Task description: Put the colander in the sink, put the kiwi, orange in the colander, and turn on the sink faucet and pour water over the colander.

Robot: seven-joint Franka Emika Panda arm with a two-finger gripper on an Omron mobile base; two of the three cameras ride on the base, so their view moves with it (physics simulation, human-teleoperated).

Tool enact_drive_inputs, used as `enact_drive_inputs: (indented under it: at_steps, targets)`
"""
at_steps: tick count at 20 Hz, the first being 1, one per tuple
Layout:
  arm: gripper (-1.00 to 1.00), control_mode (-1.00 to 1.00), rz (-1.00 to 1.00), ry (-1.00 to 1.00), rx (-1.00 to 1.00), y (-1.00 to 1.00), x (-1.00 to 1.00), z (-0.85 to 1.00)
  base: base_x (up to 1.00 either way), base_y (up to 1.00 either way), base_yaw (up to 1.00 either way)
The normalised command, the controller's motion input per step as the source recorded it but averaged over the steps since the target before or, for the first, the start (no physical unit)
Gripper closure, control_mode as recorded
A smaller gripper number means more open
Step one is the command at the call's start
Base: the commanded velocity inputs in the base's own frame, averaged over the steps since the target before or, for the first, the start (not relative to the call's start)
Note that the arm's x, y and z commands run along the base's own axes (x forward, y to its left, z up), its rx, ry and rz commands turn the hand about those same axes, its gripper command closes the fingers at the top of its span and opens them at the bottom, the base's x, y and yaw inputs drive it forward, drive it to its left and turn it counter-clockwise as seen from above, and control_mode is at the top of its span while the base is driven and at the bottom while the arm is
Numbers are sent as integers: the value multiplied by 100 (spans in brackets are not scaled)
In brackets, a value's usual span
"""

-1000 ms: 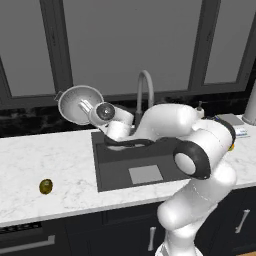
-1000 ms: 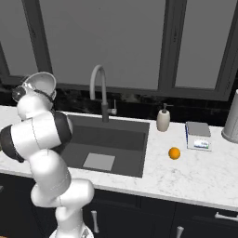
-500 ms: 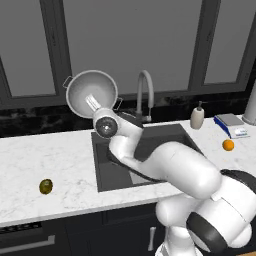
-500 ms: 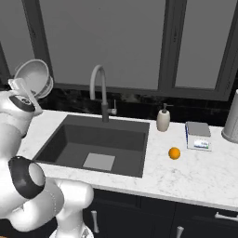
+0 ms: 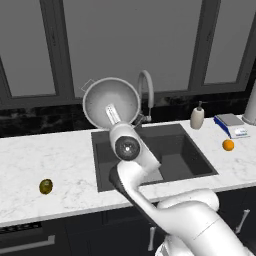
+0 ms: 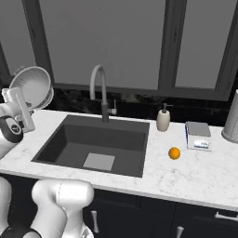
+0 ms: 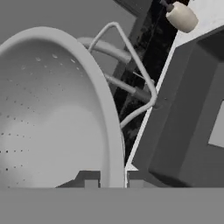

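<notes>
My left base camera sits behind me and off to my left, looking forward and down across the counter, with my arm rising in front of the sink (image 5: 172,150). My right base camera looks from behind on my right, so my arm stands at its left edge. Both take in the same sink, sink faucet (image 6: 99,90), orange (image 6: 174,153) and soap dispenser (image 6: 163,118) against the far windows. My hand camera rides close and rolled, right against the colander (image 7: 52,109), with the faucet and sink tilted beyond it.
</notes>
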Motion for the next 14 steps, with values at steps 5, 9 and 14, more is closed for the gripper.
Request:
enact_drive_inputs:
  at_steps: [5, 9, 14]
  targets:
    - [100, -100, -1, 28, 5, -65, -96, 0, 0, 0, 0]
    - [100, -100, 0, 43, 0, -73, -76, 0, 0, 0, 0]
    - [100, -100, 1, 22, 4, -91, -66, 0, 0, 0, 0]
